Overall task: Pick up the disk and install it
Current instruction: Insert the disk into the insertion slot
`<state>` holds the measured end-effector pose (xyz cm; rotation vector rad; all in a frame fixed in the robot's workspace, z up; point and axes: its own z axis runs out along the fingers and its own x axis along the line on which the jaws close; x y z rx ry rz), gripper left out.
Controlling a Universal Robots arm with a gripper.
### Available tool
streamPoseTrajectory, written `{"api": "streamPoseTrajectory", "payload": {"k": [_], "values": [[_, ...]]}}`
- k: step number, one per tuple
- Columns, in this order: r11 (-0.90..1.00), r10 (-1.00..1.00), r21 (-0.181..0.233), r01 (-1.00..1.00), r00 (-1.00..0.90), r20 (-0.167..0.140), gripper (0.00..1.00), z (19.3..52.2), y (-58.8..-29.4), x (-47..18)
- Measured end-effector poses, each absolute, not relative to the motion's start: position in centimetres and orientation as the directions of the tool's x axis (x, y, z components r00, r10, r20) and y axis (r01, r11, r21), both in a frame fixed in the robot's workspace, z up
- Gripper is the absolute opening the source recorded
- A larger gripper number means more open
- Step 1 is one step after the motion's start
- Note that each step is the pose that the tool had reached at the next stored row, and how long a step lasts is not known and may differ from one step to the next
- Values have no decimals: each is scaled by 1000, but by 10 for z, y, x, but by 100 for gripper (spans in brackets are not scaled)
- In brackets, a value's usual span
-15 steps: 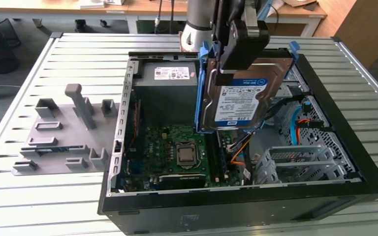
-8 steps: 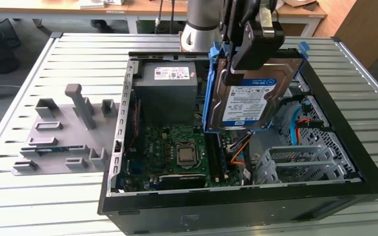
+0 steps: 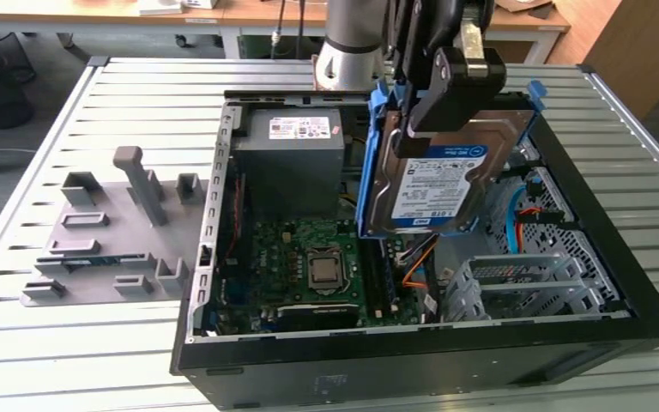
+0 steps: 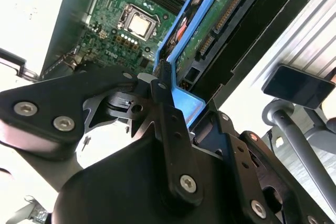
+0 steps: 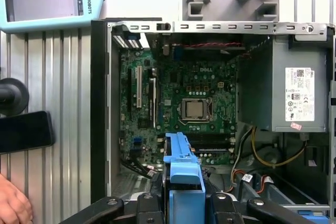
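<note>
While the grey fixture plate (image 3: 100,232) sits toward the exterior view's left edge of the slatted tabletop (image 3: 32,343), the open computer case (image 3: 421,360) lies flat across the middle and reaches close to the near edge. Inside it, from the exterior view's left, are the grey power supply (image 3: 293,150) against the far wall, the green motherboard (image 3: 312,257) nearer the front, and a metal drive cage (image 3: 524,279) toward the near right corner. Between motherboard and cage the disk (image 3: 438,172) hangs in the air above the case, clear of the tabletop. Its long axis runs roughly up and down. One end is raised and the other dips toward the case opening, with the labelled face turned toward the near edge. A blue carrier (image 3: 366,172) frames its long sides. In the second wrist view its green board (image 4: 210,30) and a connector row show. The arm (image 3: 347,43) stands at the far edge and leans over the case's far wall, carrying the black gripper (image 3: 421,129) angled downward. The gripper is clamped on the disk's raised end. In both wrist views the carrier's blue bracket (image 5: 184,166) sits pinched between the black fingers (image 4: 168,124).
</note>
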<state>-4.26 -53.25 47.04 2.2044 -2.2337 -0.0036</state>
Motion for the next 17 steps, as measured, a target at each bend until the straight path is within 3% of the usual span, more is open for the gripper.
{"api": "streamPoseTrajectory", "payload": {"k": [17], "values": [[14, -1000, 4, -1000, -14, 1, 36, 464, -545, -12]]}}
